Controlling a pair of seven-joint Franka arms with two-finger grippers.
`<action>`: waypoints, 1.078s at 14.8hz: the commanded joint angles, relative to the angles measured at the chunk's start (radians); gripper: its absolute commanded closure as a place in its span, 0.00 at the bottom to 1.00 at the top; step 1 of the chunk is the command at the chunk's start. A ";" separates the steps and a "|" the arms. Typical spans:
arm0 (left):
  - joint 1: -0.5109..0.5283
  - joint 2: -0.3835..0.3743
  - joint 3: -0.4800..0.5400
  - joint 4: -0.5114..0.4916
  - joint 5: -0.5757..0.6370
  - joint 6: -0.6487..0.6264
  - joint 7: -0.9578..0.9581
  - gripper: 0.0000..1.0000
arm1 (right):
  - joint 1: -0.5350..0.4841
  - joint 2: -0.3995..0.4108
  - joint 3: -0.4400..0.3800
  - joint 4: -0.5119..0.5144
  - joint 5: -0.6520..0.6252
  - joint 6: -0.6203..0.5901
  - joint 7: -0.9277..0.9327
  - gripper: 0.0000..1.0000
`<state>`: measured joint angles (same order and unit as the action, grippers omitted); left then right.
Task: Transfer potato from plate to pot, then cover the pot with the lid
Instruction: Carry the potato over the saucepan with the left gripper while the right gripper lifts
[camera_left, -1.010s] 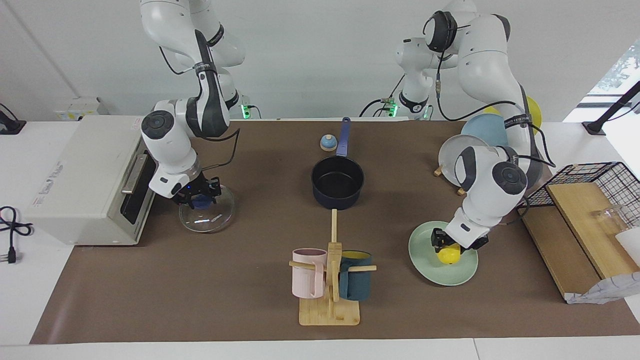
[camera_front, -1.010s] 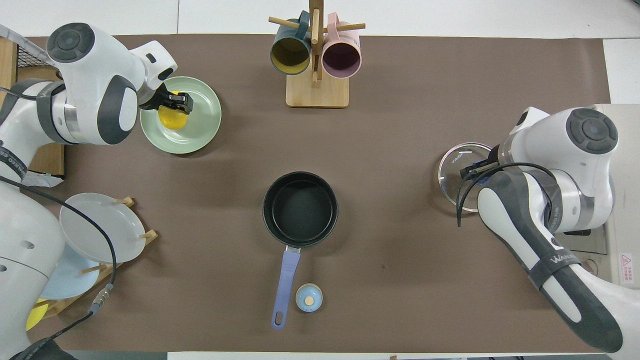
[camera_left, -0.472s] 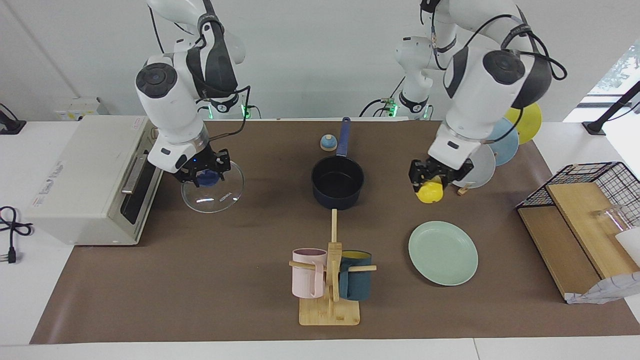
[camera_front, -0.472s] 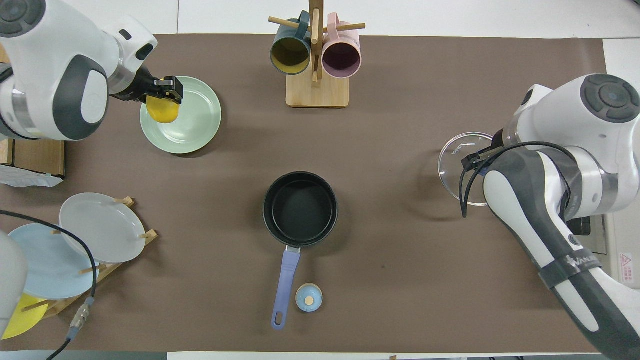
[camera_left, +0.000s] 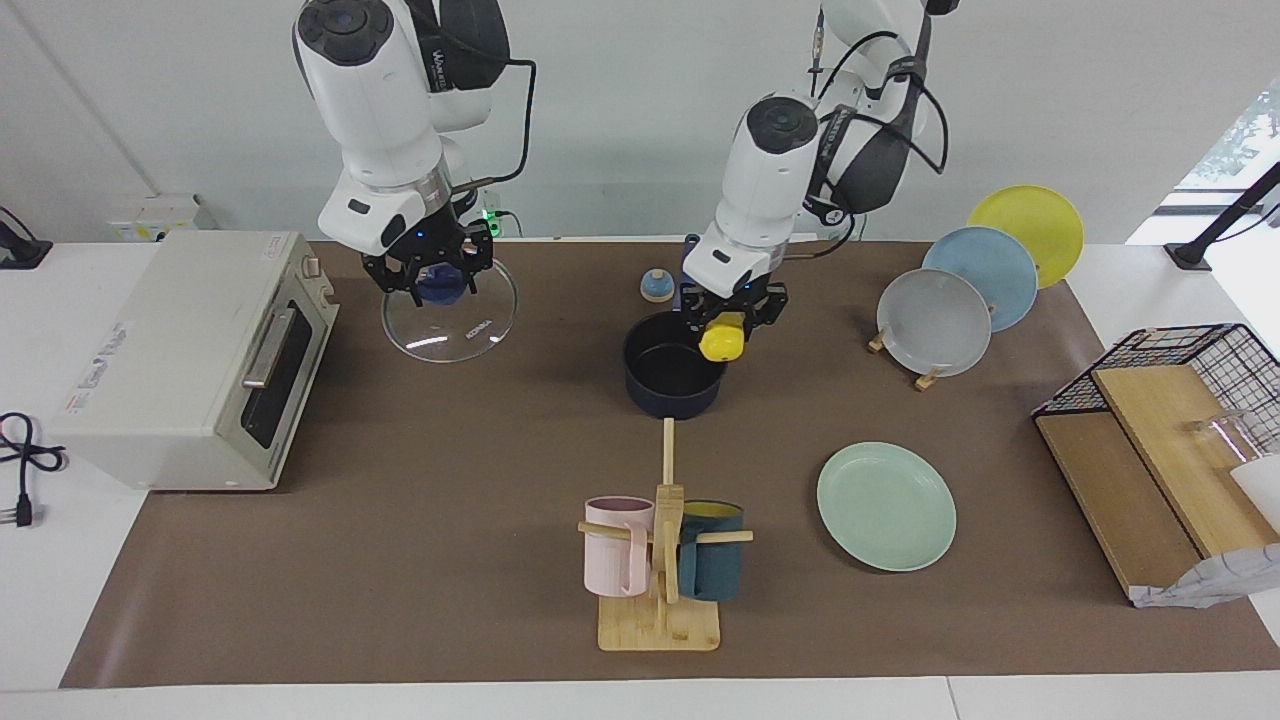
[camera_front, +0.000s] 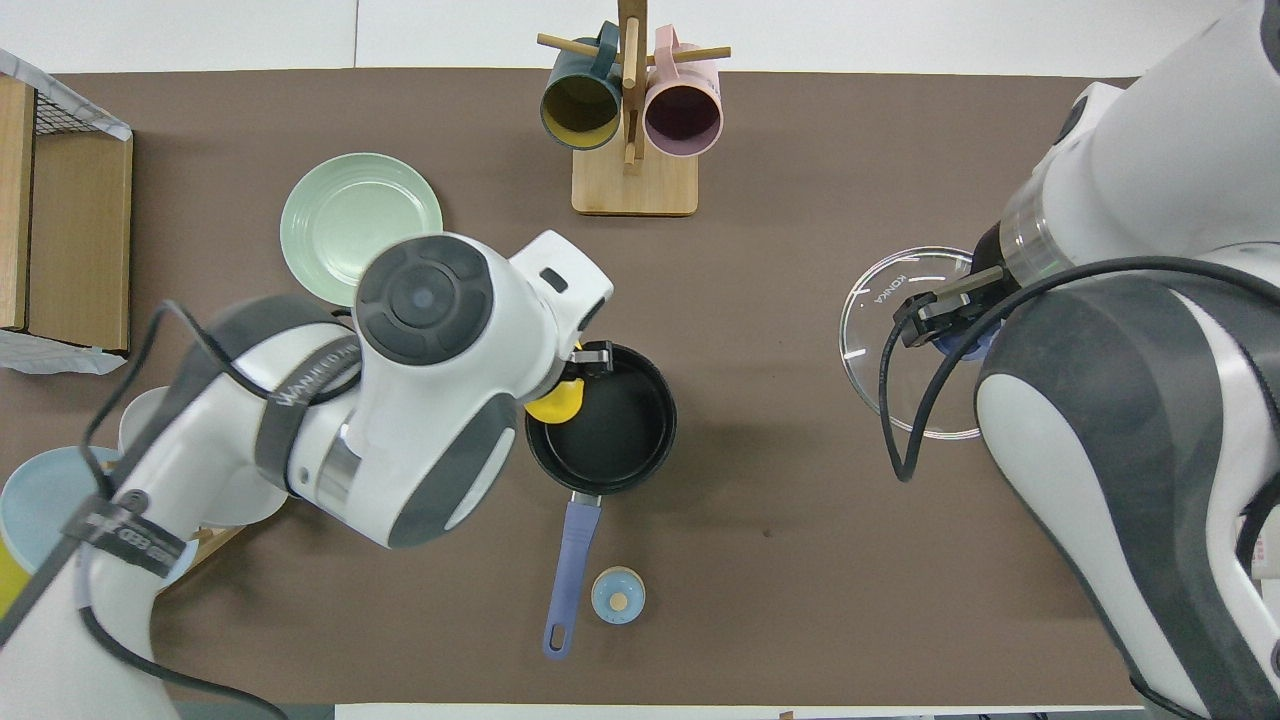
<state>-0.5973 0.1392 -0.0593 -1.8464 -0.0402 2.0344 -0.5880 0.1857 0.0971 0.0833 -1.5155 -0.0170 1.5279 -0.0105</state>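
Observation:
My left gripper is shut on the yellow potato and holds it in the air over the rim of the dark navy pot, at the pot's edge toward the left arm's end; the potato also shows in the overhead view at the pot's rim. The mint-green plate lies bare, farther from the robots than the pot. My right gripper is shut on the dark blue knob of the clear glass lid and holds it in the air beside the oven; the lid also shows from overhead.
A white toaster oven stands at the right arm's end. A mug tree with a pink and a teal mug stands farther from the robots than the pot. A rack of upright plates and a wire basket are toward the left arm's end. A small blue-topped knob sits by the pot's handle.
My left gripper lifted the potato off the plate and carried it to over the pot's rim. My right gripper raised the lid off the table and moved it slightly toward the pot.

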 joint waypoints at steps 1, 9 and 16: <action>-0.058 -0.007 0.021 -0.137 -0.009 0.163 -0.042 1.00 | 0.000 0.006 0.030 -0.006 0.017 0.034 0.084 1.00; -0.124 0.073 0.024 -0.232 -0.004 0.303 -0.061 1.00 | 0.081 0.009 0.050 -0.015 0.019 0.069 0.234 1.00; -0.136 0.071 0.024 -0.281 -0.001 0.336 -0.067 1.00 | 0.104 0.004 0.052 -0.037 0.023 0.098 0.271 1.00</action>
<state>-0.7103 0.2263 -0.0549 -2.0919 -0.0402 2.3335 -0.6397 0.2770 0.1146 0.1324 -1.5285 -0.0150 1.5978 0.2200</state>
